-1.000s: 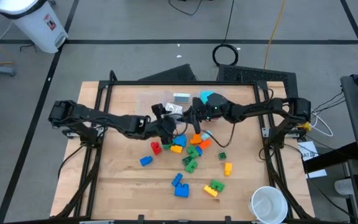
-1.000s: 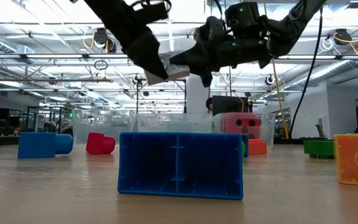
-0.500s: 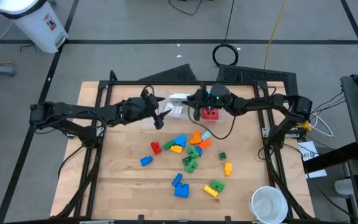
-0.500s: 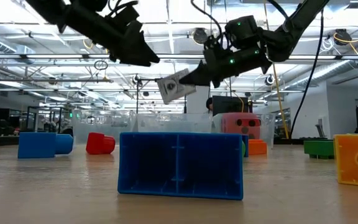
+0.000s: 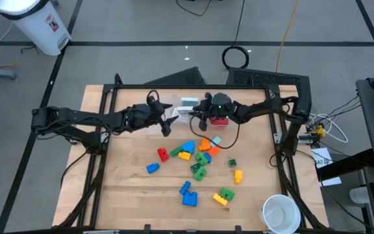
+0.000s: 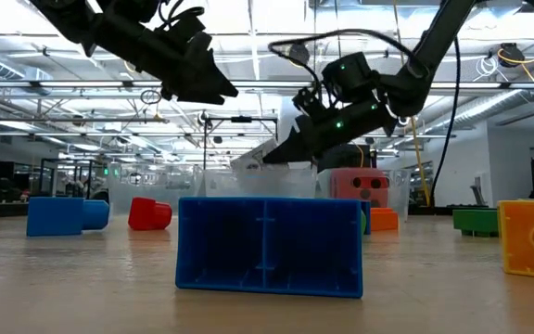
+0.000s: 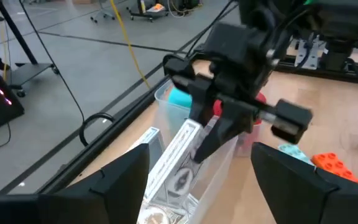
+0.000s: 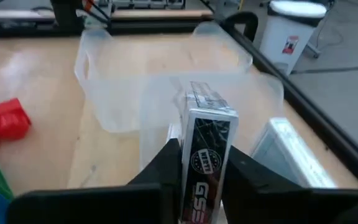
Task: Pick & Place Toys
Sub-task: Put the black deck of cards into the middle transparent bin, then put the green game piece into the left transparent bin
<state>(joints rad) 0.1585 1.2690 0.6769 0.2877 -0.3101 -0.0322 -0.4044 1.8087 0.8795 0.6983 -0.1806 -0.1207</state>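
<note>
My right gripper (image 5: 197,117) is shut on a white card (image 7: 178,163) over the clear bins (image 5: 174,107) at the table's far middle. It also shows in the low view (image 6: 290,148). My left gripper (image 5: 169,123) is open and empty just left of the card, its fingers (image 7: 124,180) spread wide. A second card (image 8: 284,149) lies inside a bin. A red die (image 5: 221,119) sits inside a bin. Loose bricks lie mid-table, among them a blue brick (image 5: 189,198), a red brick (image 5: 163,154) and a green and yellow one (image 5: 224,195). My right gripper pinches the card's upper end (image 8: 207,134) between its two fingers, one on each flat face. The fingers slant down from the table's right side. The card hangs tilted below them, its lower end (image 7: 166,186) down at the clear bin; whether it touches the bin does not show.
A white round cup (image 5: 280,213) stands at the near right corner. The bricks crowd the middle of the table, with a yellow brick (image 5: 238,175) to their right. A black frame rail (image 5: 187,86) runs along the far edge behind the bins.
The two grippers were close together at the card above the bricks. My left gripper has drawn back toward the table's left and far side, away from the card. My right gripper has carried the card toward the far edge and down to the clear bins, tilting it.
</note>
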